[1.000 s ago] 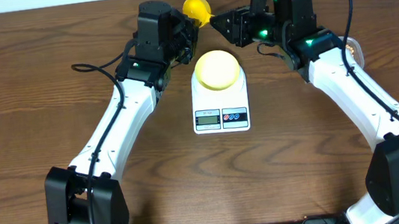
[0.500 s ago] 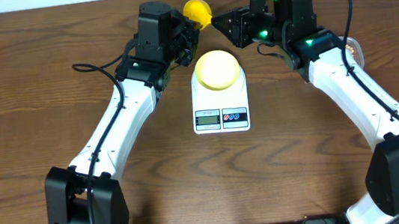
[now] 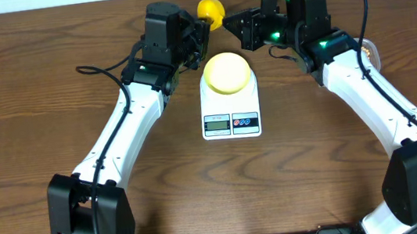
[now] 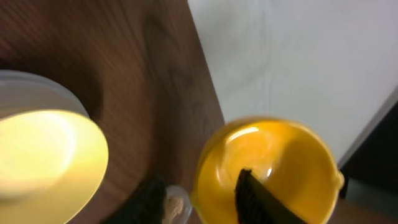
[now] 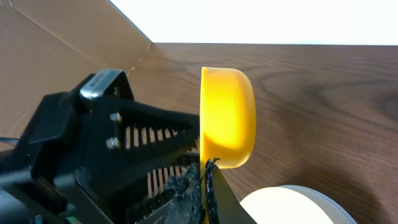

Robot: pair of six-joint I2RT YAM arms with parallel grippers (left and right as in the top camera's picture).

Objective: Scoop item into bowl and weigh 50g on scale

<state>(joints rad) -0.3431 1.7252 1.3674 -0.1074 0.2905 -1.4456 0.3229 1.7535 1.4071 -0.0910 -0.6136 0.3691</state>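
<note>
My right gripper (image 3: 227, 20) is shut on the flat handle of a bright yellow scoop (image 3: 210, 10). It holds the scoop in the air behind the scale. In the right wrist view the scoop (image 5: 227, 118) is edge-on above my right gripper (image 5: 205, 167). My left gripper (image 3: 200, 30) is open close beside the scoop. In its wrist view the scoop (image 4: 273, 165) looks empty and lies partly behind one finger (image 4: 258, 199). The pale yellow bowl (image 3: 227, 71) sits empty on the white scale (image 3: 231, 122). It also shows in both wrist views (image 4: 43, 155) (image 5: 292, 205). Beans are mostly hidden.
A clear tub's rim (image 3: 371, 51) with something tan in it peeks out behind my right forearm. The table's back edge and a white wall (image 4: 298, 56) lie just behind the scoop. The left arm's black gripper body (image 5: 93, 143) fills the left of the right wrist view.
The scoop has shifted slightly to the right with my right gripper. The left arm, bowl and scale have not moved.
</note>
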